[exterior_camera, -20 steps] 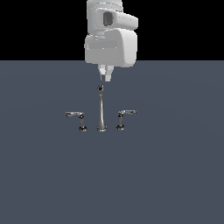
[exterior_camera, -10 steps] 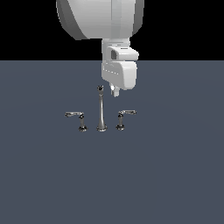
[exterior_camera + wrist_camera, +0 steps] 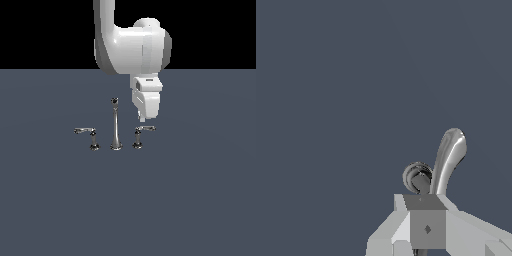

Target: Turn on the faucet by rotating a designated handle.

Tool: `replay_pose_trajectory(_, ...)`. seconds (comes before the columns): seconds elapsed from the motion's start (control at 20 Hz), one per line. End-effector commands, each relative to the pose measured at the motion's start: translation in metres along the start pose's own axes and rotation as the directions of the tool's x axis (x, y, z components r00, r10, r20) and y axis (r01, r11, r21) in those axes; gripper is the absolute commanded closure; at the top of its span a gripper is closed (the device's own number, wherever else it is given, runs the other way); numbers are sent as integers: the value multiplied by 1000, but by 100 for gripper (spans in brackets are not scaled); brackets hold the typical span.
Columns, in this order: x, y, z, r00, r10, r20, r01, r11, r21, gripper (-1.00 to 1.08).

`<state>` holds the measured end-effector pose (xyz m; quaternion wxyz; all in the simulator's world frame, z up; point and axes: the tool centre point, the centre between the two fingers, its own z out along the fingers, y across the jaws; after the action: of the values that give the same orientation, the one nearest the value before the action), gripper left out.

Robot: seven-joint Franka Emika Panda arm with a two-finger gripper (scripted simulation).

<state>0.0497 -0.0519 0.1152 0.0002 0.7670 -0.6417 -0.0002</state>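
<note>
The faucet stands on the dark table as three chrome pieces: one tall slender spout with a dark tip in the middle, and two short levers, one on each side. The handle is the lever on the exterior view's right, its arm jutting toward that side from a short post; the other lever sits on the exterior view's left, arm pointing left. One arm reaches down, and its claw hangs just above the handle. The fingertips blend into the white housing (too small to separate), so I cannot tell whether the claw is apart or together. In the wrist view the handle curves out past the claw, whose lower part is cut off by the frame.
</note>
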Motion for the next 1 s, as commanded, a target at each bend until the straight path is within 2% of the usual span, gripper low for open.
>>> replay_pose_trajectory(0.0,10,-6,11,999,44,-1,-44,999,1,108)
replay_pose_trajectory(0.35,27,-13,28,993,114,-1,-114,993,0,108)
replay_pose_trajectory(0.7,29,-14,30,992,124,-1,-124,992,0,108)
replay_pose_trajectory(0.95,33,-2,30,992,123,-1,-123,992,0,108)
